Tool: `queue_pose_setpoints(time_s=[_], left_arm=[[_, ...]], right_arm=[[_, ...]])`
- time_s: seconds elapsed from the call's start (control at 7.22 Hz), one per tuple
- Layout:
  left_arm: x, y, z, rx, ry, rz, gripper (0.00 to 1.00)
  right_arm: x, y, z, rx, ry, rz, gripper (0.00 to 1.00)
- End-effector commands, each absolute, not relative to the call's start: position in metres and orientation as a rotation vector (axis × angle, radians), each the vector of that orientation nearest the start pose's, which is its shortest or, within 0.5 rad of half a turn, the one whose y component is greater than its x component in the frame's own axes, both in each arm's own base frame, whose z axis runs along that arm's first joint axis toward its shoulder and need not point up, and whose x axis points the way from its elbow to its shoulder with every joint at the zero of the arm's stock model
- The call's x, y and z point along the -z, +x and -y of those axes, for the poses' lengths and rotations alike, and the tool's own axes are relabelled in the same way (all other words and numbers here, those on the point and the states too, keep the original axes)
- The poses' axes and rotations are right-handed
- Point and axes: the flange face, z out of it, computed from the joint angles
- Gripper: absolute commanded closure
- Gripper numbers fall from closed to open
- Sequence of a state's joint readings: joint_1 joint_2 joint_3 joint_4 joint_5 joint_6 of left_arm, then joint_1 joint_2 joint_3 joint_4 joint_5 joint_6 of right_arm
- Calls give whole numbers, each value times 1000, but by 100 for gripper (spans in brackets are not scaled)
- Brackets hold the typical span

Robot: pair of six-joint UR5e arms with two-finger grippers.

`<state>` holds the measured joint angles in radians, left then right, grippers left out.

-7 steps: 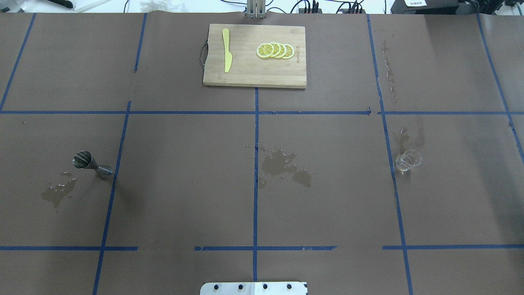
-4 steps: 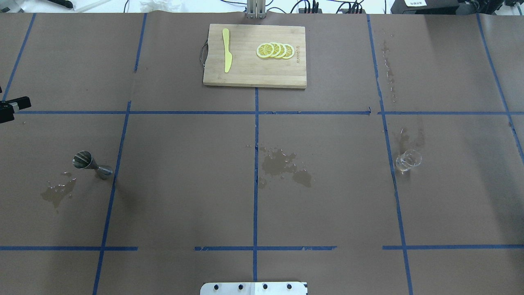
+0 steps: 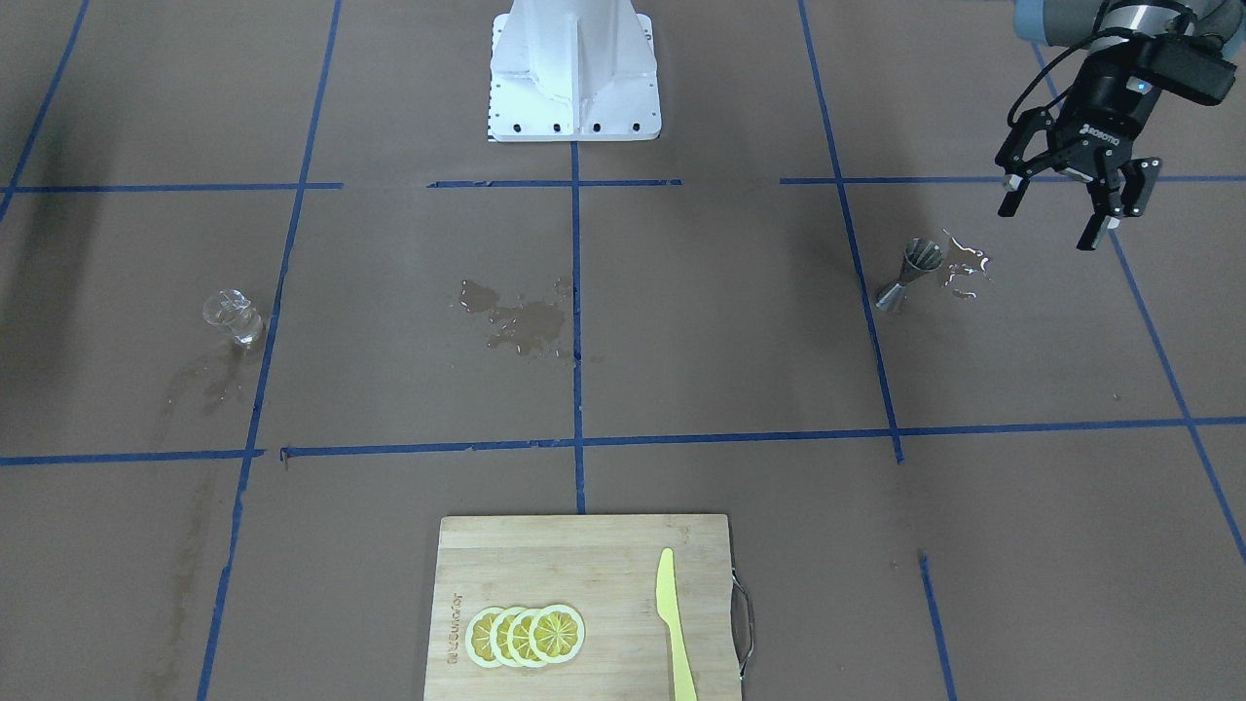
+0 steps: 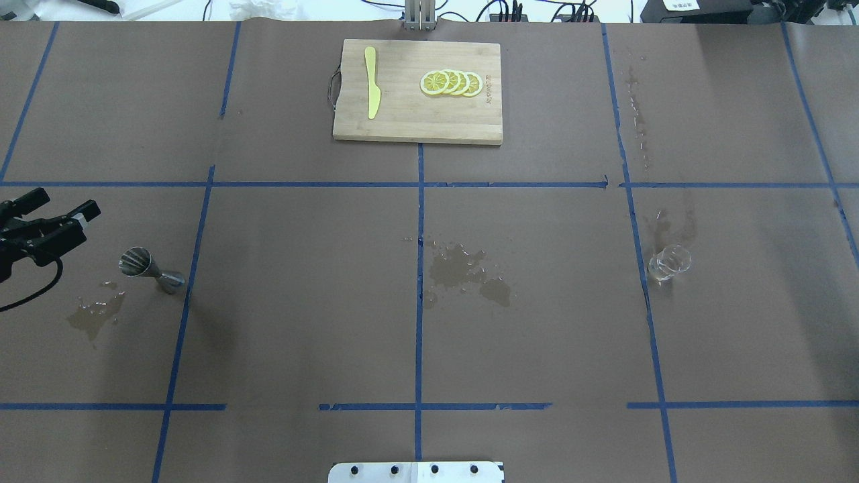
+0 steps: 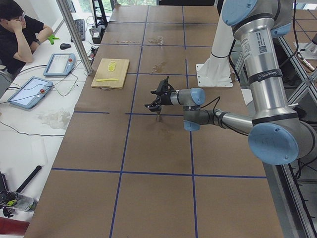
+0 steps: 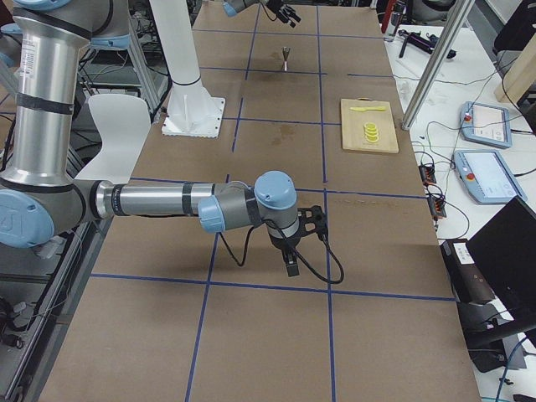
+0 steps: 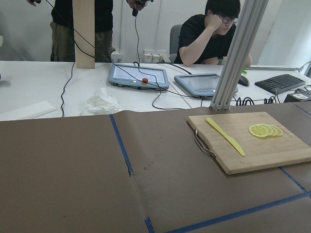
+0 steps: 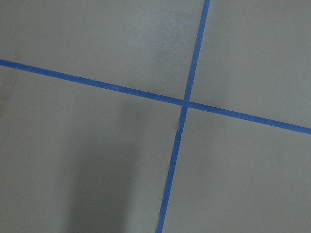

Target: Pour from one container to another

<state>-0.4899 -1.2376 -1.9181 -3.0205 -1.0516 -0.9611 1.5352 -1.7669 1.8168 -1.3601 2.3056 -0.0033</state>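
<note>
- At the overhead view's left edge, the left gripper point(image 4: 66, 203) hangs above the paper with its jaws wide apart and nothing between them. The front-facing view shows its black body and cable point(image 3: 1049, 222) more fully.
- Just beside it, not touching, stands the jigger point(image 4: 149, 267): polished steel, two cones joined at a narrow waist, wide mouth up. A shiny puddle point(image 4: 94, 315) lies near its foot.
- Brown paper point(image 4: 302, 302) covers the table, crossed by blue tape point(image 4: 419, 201). A dark, ragged wet patch point(image 4: 463, 268) marks the middle.
- Farther back lies a pale wooden cutting board point(image 4: 416, 124) with a wire handle. It bears a flat yellow knife point(image 4: 371, 84) and overlapping lemon slices point(image 4: 451, 82).
- Well to the right sits the small clear glass point(image 4: 669, 262), upright, with a damp streak behind it.
- Only the exterior right view shows the right gripper point(image 6: 289, 251), high over the table's near end. It is spread wide open.
- Left wrist and exterior left views show a seated person point(image 7: 214, 34) and tablets point(image 7: 141, 75) beyond the table.
</note>
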Motion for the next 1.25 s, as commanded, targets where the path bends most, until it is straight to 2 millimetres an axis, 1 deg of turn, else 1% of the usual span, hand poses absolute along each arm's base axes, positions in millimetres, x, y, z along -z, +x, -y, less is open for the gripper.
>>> queue_pose_setpoints(time_s=[0.0,0.14,0.28,0.42,0.55,0.69,0.83,0.97,1.11], left_arm=[[-493,258,297,365,1179,-886,0],[-502,272,284,376,1210,-850,0],[-512,277,280,383,1231,-817,0],[-510,282,276,394,1249,-807,0],[-509,295,272,391,1252,-815,0],[-509,318,271,390,1251,-829,0],[-509,347,271,395,1255,-838,0],[-510,355,269,391,1252,-843,0],[-511,355,269,388,1251,-841,0]], right_arm=[[-606,52,426,132,237,735,0],[-606,52,426,132,237,735,0],[-607,52,425,131,233,735,0],[-606,52,426,132,236,735,0],[-606,52,426,132,236,735,0],[-607,52,426,131,234,735,0],[-606,52,426,132,236,735,0],[-605,51,428,132,237,735,0],[-605,51,428,133,239,735,0]])
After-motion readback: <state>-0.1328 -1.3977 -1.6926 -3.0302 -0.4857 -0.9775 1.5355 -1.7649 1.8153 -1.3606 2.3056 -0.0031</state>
